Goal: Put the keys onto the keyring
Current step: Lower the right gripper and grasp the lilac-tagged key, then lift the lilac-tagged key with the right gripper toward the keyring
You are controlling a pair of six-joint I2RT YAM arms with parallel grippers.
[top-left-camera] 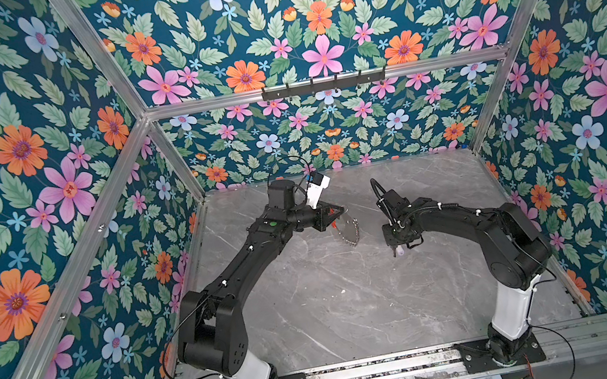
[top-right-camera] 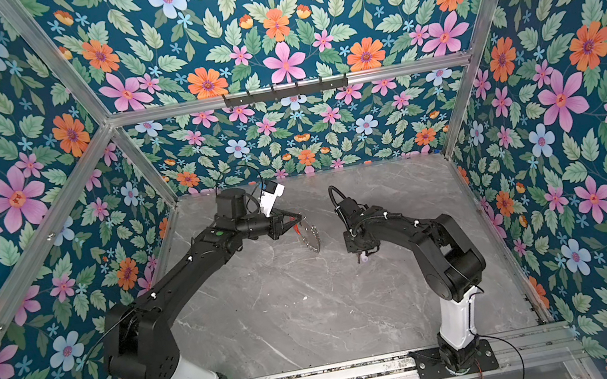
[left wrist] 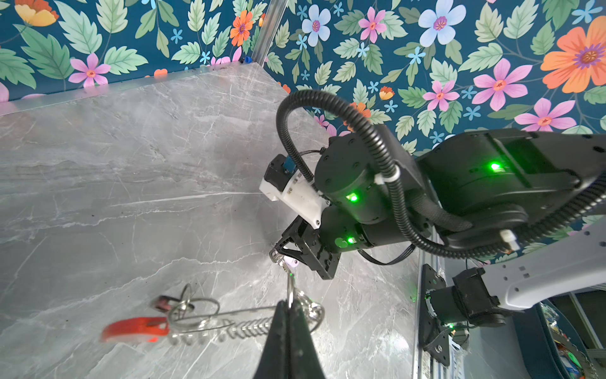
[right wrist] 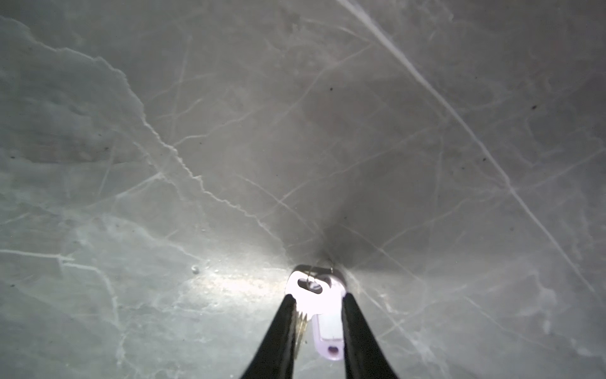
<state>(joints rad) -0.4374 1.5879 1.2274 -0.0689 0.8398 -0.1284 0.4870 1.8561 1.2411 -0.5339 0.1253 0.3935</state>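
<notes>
The keyring (top-left-camera: pixel 349 231) (top-right-camera: pixel 312 235), a wire loop strung with small silver rings, hangs from my left gripper (top-left-camera: pixel 339 211) above the table. In the left wrist view that gripper (left wrist: pixel 289 303) is shut on the keyring's wire (left wrist: pixel 229 323), and the red plastic section (left wrist: pixel 134 329) sits at the far end. My right gripper (top-left-camera: pixel 400 250) (top-right-camera: pixel 362 258) points straight down at the tabletop. Its fingers (right wrist: pixel 317 297) straddle the keys (right wrist: pixel 310 303), a silver key with a lavender tag (right wrist: pixel 328 341) lying on the marble.
The grey marble tabletop (top-left-camera: pixel 336 311) is walled by floral panels on three sides. A black hook rail (top-left-camera: pixel 323 83) is mounted high on the back wall. Aluminium mounting rails (top-left-camera: pixel 367 369) run along the front, holding both arm bases.
</notes>
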